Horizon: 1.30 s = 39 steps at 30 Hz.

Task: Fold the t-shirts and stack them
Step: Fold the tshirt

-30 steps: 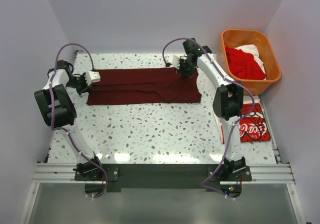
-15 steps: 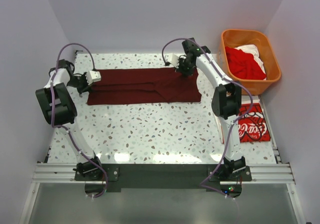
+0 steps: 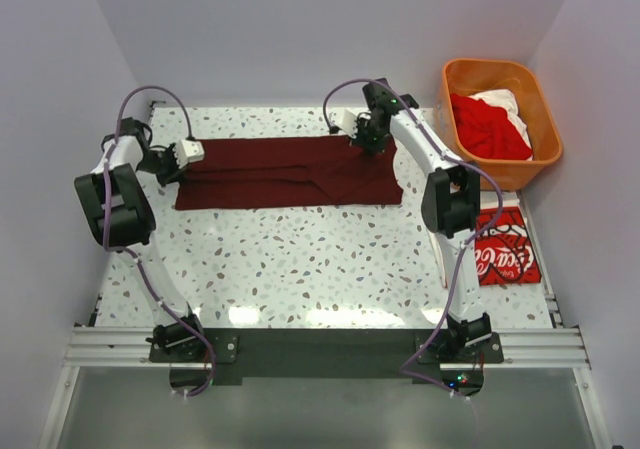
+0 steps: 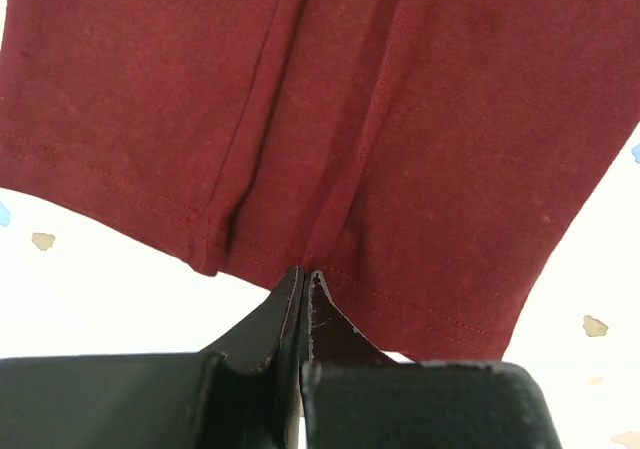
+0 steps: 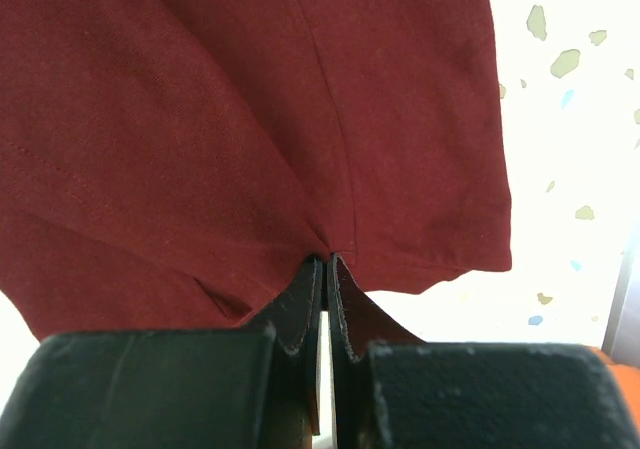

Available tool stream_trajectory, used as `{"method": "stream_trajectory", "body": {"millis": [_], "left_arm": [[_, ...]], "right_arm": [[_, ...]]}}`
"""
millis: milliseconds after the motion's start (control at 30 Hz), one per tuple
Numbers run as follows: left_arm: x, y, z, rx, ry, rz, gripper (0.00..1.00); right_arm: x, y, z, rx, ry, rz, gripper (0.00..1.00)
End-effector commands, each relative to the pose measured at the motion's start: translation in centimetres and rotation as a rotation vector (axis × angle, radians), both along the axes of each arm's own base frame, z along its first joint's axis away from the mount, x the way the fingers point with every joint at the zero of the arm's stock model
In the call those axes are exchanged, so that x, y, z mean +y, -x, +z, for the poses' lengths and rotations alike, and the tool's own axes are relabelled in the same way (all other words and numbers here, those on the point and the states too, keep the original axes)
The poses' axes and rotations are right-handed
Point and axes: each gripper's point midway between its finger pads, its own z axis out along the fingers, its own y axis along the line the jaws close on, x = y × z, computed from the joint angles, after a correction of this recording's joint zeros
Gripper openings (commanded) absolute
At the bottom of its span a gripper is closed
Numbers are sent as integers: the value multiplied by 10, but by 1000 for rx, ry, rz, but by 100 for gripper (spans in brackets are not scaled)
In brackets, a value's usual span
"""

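Maroon t-shirt (image 3: pixel 290 172) pinched near each end: left gripper (image 4: pixel 303 281) and right gripper (image 5: pixel 327 266) both clamped on its edge. Lower evenly, release cloth, avoid slipping corners.

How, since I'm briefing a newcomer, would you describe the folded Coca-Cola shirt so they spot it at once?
Start at the speckled table and go to its right edge, just nearer than the orange basket. There lies a bright red t-shirt, folded flat. Its white Coca-Cola script sets it apart from the plain maroon shirt spread along the far side.
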Motion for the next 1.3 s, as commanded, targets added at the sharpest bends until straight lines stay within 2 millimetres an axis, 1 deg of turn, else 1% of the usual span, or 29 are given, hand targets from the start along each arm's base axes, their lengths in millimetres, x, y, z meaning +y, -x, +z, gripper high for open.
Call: {"method": "stream_trajectory", "body": {"millis": [0,100,133,167,200,233,300,333,367,400,433,467,500,533,567,600,633,667,700,733,767,800,833,867,900,933,1000,1133,1267], "left_arm": [[4,-19,8,-50,-11,13,0],[7,-24,8,-57,-7,49,0],[8,-27,9,-63,-4,64,3],[9,-29,11,-68,0,83,7],[10,-32,14,-68,12,119,18],[10,-33,15,-66,14,129,22],[10,-30,24,-57,34,169,29],[10,-29,28,-55,44,192,31],[12,-27,37,-63,54,217,32],[12,-23,43,-45,86,262,35],[12,-21,47,-39,107,290,36],[16,-18,54,-39,121,329,37],[15,-11,56,4,155,387,37],[13,-7,58,25,185,413,38],[14,1,58,54,210,448,38],[10,11,55,118,249,498,38],[6,17,53,152,271,517,38],[3,29,47,215,305,564,39],[1,34,43,242,321,584,43],[-1,38,43,260,339,603,44],[-3,47,35,304,363,645,45],[-2,48,33,307,371,665,45],[-3,53,28,326,377,680,45],[-3,54,24,332,374,694,48],[-1,55,21,339,371,712,55],[-1,57,14,361,369,724,55],[1,59,7,387,364,749,55],[4,63,-6,412,344,772,56],[10,65,-17,409,307,787,57]], "right_arm": [[-2,-19,18,-84,-8,-21,0],[-2,-23,18,-99,-9,-33,0],[-1,-26,18,-108,-13,-38,0],[-2,-27,18,-111,-14,-48,0],[-1,-27,19,-115,-15,-54,0],[-3,-30,20,-122,-13,-69,18],[-7,-29,31,-134,-22,-97,39],[-9,-26,34,-127,-32,-110,56],[-10,-22,38,-116,-50,-131,60],[-13,-18,54,-128,-71,-144,63],[-16,-9,54,-95,-80,-175,64],[-15,-3,60,-82,-101,-184,64],[-20,3,72,-77,-122,-205,64],[-23,16,71,-28,-141,-255,64],[-22,24,72,9,-174,-272,63],[-28,31,74,46,-199,-305,63],[-31,47,73,112,-215,-336,62],[-27,57,72,178,-266,-386,61],[-34,67,69,232,-279,-428,60],[-36,76,59,296,-294,-489,59],[-38,80,55,327,-307,-516,59],[-41,83,52,356,-328,-543,59],[-41,87,44,394,-335,-591,59],[-43,88,39,410,-341,-614,59],[-46,88,34,422,-343,-634,59],[-48,88,27,432,-335,-661,59],[-56,87,15,447,-318,-697,59],[-65,92,-9,485,-289,-740,59],[-63,97,-22,517,-290,-750,59]]}}
